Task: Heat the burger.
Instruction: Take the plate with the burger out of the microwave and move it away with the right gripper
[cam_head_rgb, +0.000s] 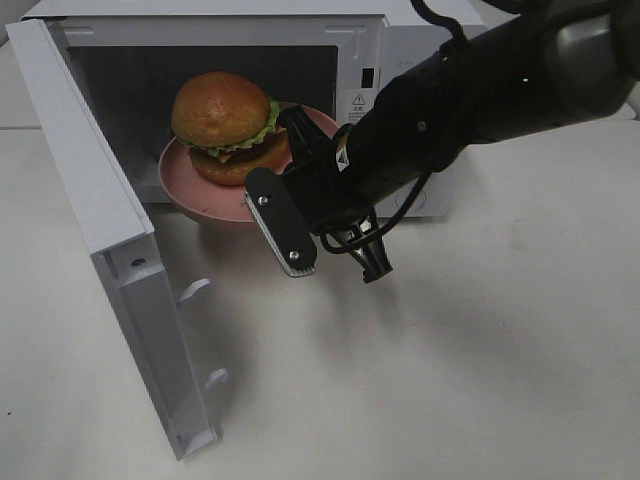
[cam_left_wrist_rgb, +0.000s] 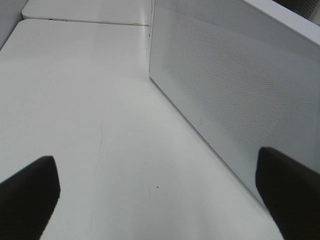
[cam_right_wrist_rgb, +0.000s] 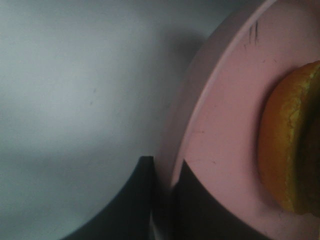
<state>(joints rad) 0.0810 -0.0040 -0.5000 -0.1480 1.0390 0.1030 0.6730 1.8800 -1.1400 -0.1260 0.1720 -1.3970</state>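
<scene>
Swung wide toward the surface's (cam_head_rgb: 500, 350) near edge, the microwave door (cam_head_rgb: 110, 250) leaves open room. Behind it, the right tool (cam_head_rgb: 300, 160) pinches the pink plate's (cam_head_rgb: 195, 195) rim, the burger (cam_head_rgb: 225, 125) riding at the microwave's (cam_head_rgb: 400, 60) mouth. Next: pull clear, likely minding the opening's edges. Beside the microwave, the left tool (cam_left_wrist_rgb: 160, 195) gapes empty.

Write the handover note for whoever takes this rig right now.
Right gripper: shut on the pink plate rim, fingers either side.
Left gripper: open, empty, beside the microwave outer wall.
Burger: on the plate, partway through the microwave opening; door swung wide.
Done: plate and burger drawn partway out of the cavity.
Left: pull the plate clear, set it down on the table.
</scene>
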